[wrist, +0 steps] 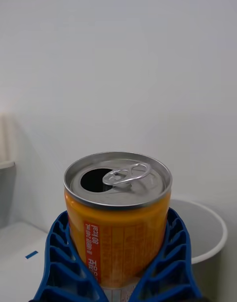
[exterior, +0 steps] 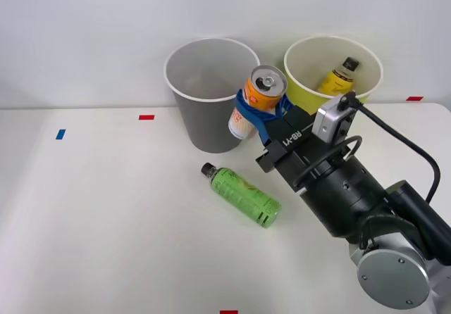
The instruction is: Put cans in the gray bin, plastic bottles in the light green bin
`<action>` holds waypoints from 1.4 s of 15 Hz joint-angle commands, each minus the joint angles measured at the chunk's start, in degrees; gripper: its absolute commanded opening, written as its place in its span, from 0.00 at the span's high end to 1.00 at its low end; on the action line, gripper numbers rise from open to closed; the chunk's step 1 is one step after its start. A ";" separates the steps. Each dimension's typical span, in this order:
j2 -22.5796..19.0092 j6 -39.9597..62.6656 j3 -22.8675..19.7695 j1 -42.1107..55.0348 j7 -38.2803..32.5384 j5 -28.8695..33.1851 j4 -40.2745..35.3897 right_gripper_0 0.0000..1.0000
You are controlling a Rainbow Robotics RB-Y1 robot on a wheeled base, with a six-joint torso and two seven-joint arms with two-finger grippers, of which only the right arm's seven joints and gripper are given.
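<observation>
Two bins stand at the rear of the desk [exterior: 106, 215], side by side by the wall: gray bin [exterior: 208, 110] to the robot's left, light green bin [exterior: 310, 92] to its right.

Right gripper [exterior: 259, 113]: blue ribbed fingers [wrist: 64, 262] clenched on the orange can [exterior: 257, 103], one finger each side of the can body. Can is off the desk, held in front of the gap between the two bins, overlapping the gray bin's right wall in the front view. Can tilted, silver top toward the camera; tab [wrist: 129, 173] up, mouth opening visible. Lower part of can white, upper part orange w/ printed label. Wrist view: can top sits above the fingers, and a white-rimmed bin shows behind the can.

Yellow-label bottle [exterior: 338, 77]: inside the light green bin, black cap up, leaning on the far wall.

Green-label bottle [exterior: 243, 193]: lying on its side on the desk, in front of the gray bin and just beside the arm's wrist housing; black cap points toward the robot's left and away. Not touching bin or gripper.

Gray bin interior: pale, contents not determinable from this angle.

Misc: red tape mark [exterior: 146, 117] and blue tape mark [exterior: 60, 134] on the desk, left of the gray bin, well apart from the task items.
</observation>
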 commanded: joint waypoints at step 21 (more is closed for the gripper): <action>9.47 10.21 1.55 -37.45 -3.75 -8.65 35.30 0.15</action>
